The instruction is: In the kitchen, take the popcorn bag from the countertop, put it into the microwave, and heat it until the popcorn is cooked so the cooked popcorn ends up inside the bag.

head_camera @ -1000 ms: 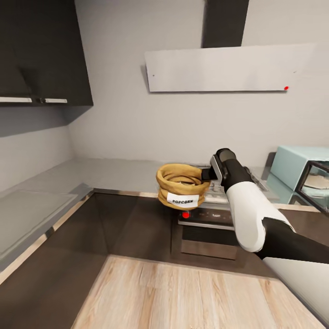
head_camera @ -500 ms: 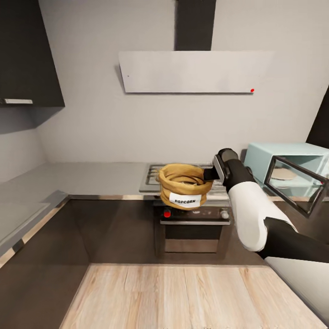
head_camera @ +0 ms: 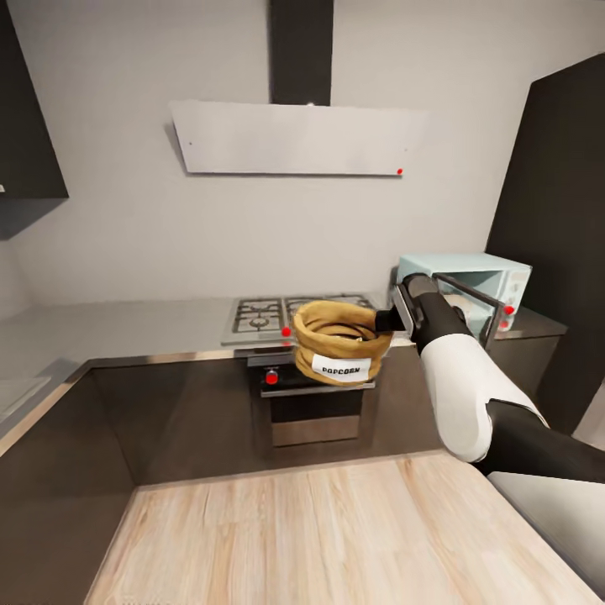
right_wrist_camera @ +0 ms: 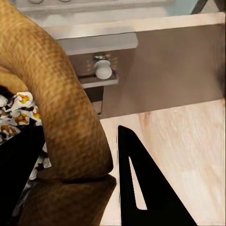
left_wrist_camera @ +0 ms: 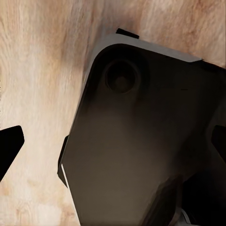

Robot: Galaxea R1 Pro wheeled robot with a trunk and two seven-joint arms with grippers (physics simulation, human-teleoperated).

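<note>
The tan-brown popcorn bag (head_camera: 340,340), white "POPCORN" label facing me, hangs in the air in front of the hob. My right gripper (head_camera: 388,319) is shut on its thick rolled rim (right_wrist_camera: 70,117), one black finger inside and one outside, and kernels (right_wrist_camera: 14,113) show within. The pale mint microwave (head_camera: 496,273) stands on the counter's right end behind my right forearm, its dark glass door (head_camera: 470,304) swung open. The grey countertop (head_camera: 109,323) runs off to the left. My left gripper (left_wrist_camera: 113,146) hangs open above the wooden floor beside my dark base.
A gas hob (head_camera: 260,315) over a built-in oven (head_camera: 311,403) with a white knob (right_wrist_camera: 103,69) lies straight ahead. A range hood (head_camera: 294,139) hangs above. A tall dark cabinet (head_camera: 555,210) stands right of the microwave. Wooden floor (head_camera: 319,529) spreads before the dark cabinets.
The camera has turned to the right, so the kitchen slid left and the microwave came fully into view. The bag stays held in my right gripper, at the same place relative to me.
</note>
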